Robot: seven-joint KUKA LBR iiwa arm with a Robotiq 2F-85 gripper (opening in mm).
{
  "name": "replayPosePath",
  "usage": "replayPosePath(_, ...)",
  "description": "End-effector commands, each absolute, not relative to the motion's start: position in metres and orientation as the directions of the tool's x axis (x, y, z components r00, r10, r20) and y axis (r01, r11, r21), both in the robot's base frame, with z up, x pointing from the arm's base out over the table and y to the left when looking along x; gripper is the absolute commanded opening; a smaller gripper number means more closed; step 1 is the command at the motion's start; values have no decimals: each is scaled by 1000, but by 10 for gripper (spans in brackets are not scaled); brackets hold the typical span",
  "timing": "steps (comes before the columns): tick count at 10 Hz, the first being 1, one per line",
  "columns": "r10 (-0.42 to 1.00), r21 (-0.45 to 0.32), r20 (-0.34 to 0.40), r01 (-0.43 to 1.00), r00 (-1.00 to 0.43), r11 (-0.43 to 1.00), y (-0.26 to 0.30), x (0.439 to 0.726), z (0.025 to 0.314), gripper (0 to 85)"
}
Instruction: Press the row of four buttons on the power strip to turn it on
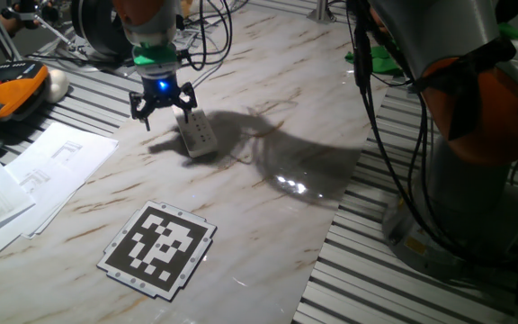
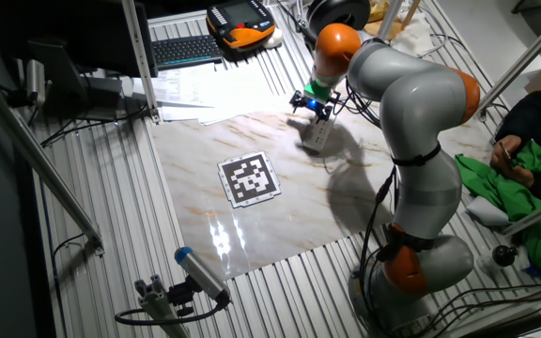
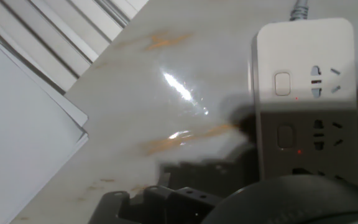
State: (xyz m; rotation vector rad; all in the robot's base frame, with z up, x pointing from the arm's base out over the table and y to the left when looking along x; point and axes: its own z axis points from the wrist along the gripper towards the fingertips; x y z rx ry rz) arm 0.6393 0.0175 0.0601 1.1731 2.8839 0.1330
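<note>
The white power strip [image 1: 198, 133] lies flat on the marble tabletop [image 1: 268, 207], also seen in the other fixed view [image 2: 319, 136]. My gripper [image 1: 163, 110] hangs just above its far end, with the fingers spread apart and nothing between them; the right fingertip [image 1: 188, 106] is right over the strip's end. In the hand view the power strip [image 3: 306, 99] fills the right side. Two of the row of buttons show there, one [image 3: 283, 84] above another [image 3: 284, 137], each with a tiny red dot beside it. The lower part of the strip is hidden by the dark hand.
White paper sheets [image 1: 43, 171] lie at the table's left edge. A black-and-white marker board [image 1: 158, 247] sits near the front. An orange-and-black pendant [image 1: 7, 90] and a keyboard [image 2: 186, 49] are at the far left. The arm's base [image 1: 475, 180] stands to the right.
</note>
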Motion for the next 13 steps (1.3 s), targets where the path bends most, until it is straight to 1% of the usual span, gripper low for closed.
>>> replayPosePath(1, 698, 92, 6, 696, -716, 713, 18, 639, 58, 850)
replayPosePath(3, 696, 105, -7, 691, -718, 715, 20, 637, 47, 850)
replayPosePath(7, 695, 113, -11, 690, -719, 715, 22, 635, 41, 850)
replayPosePath(10, 693, 123, -16, 687, -720, 716, 23, 634, 32, 850)
replayPosePath(12, 690, 110, -18, 684, -724, 721, 23, 635, 35, 850)
replayPosePath(13, 691, 106, 0, 687, -723, 719, 22, 635, 43, 850)
